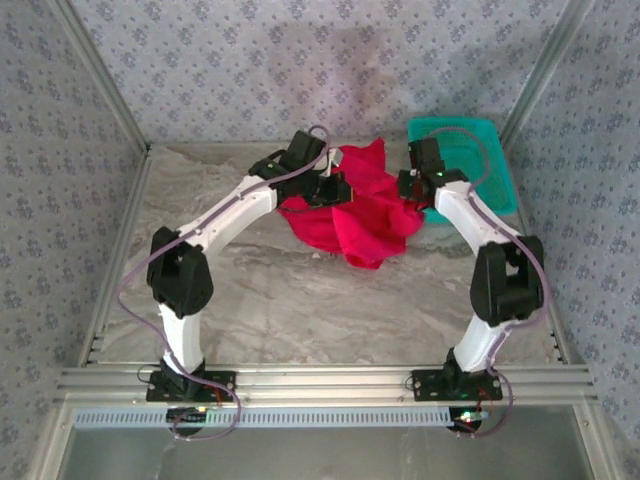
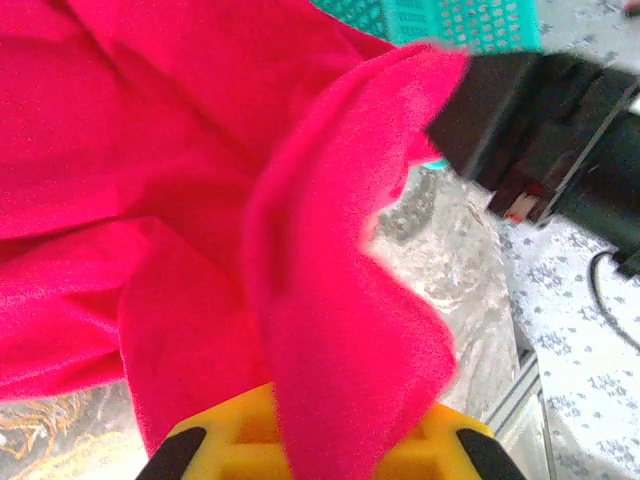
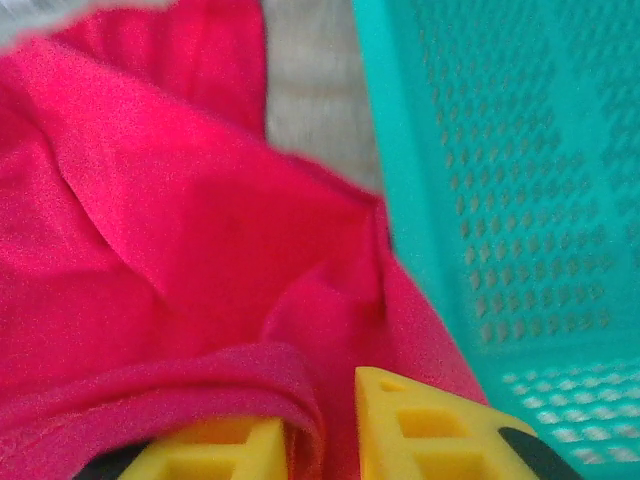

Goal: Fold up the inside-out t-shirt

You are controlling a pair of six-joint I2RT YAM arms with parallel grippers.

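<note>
Top external shows the left claw clenched on the inside-out t-shirt. The right claw straddles cloth, but I cannot tell whether it grips. Best to draw both apart, keeping the cloth taut.

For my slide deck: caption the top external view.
The left gripper holds a bunched red t-shirt beside a teal basket.

teal mesh basket — far right | marbled table | patterned walls
</note>
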